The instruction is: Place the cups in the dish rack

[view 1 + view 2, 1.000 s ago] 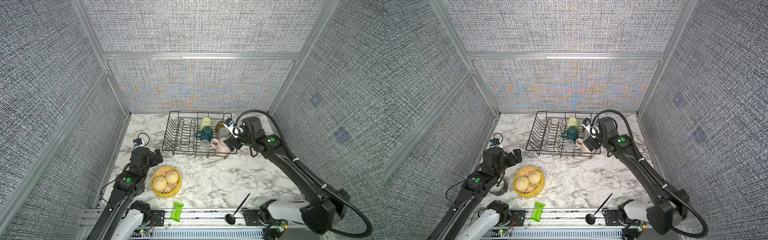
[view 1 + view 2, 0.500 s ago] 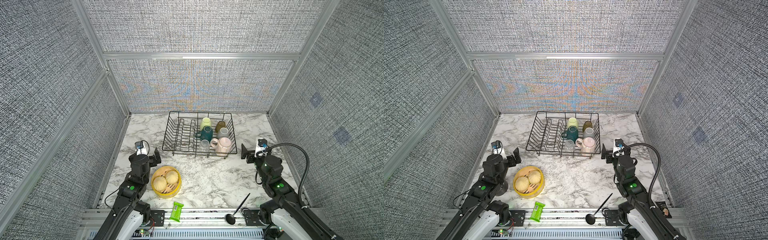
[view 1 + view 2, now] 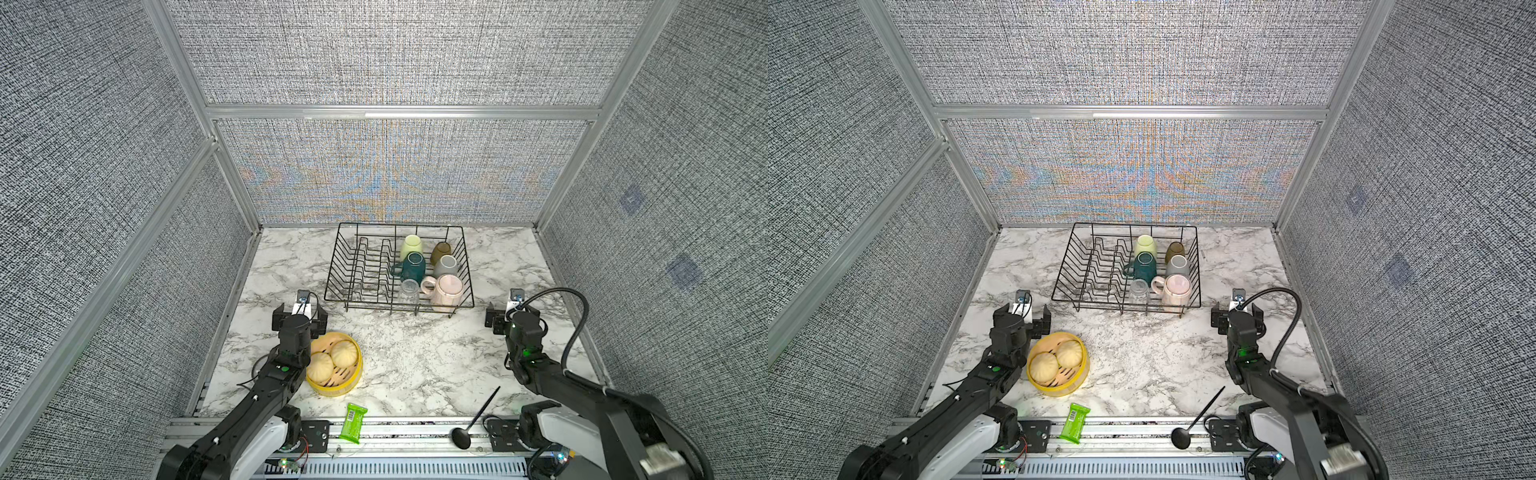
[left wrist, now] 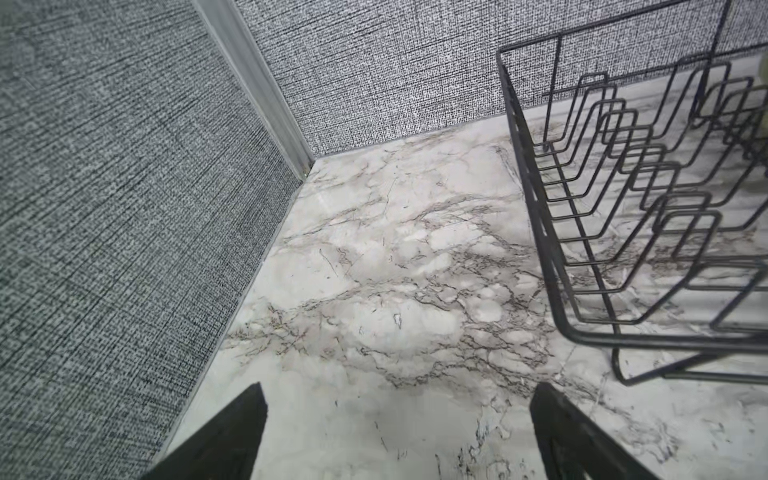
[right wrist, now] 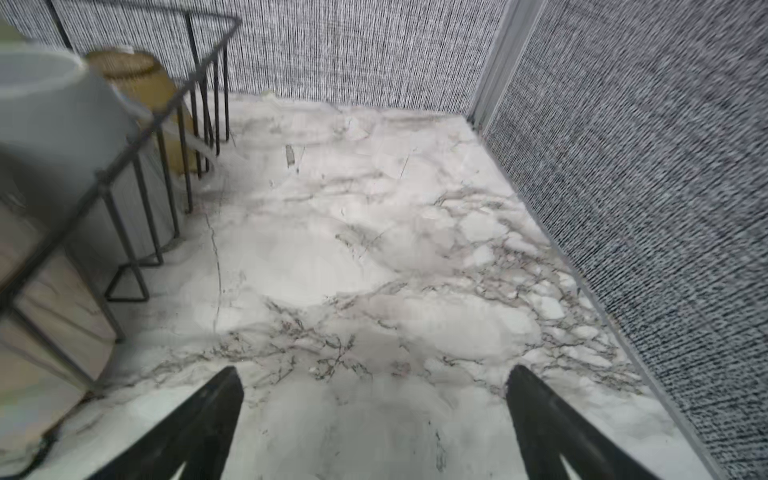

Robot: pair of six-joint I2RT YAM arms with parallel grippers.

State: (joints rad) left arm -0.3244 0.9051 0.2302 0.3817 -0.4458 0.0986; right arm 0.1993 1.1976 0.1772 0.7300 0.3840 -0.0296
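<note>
The black wire dish rack (image 3: 353, 270) stands at the back middle of the marble table in both top views. Six cups stand upside down in its right half: pale green (image 3: 411, 246), amber (image 3: 440, 251), dark teal (image 3: 413, 266), grey-white (image 3: 446, 266), pink (image 3: 445, 289) and clear glass (image 3: 409, 291). My left gripper (image 3: 299, 319) hovers open and empty over bare marble, front left of the rack. My right gripper (image 3: 513, 321) is open and empty, front right of it. In the right wrist view, the grey-white cup (image 5: 50, 124) and amber cup (image 5: 145, 83) sit behind the rack's wires (image 5: 141, 133).
A yellow steamer basket (image 3: 334, 388) with two buns sits beside my left arm. A green wrapper (image 3: 353, 423) and a black spoon (image 3: 473, 419) lie at the front edge. Fabric walls close in on three sides.
My right arm has drawn back from the rack's right side to the front right, empty. My left gripper has turned to face the back wall. The cups have stayed put.
</note>
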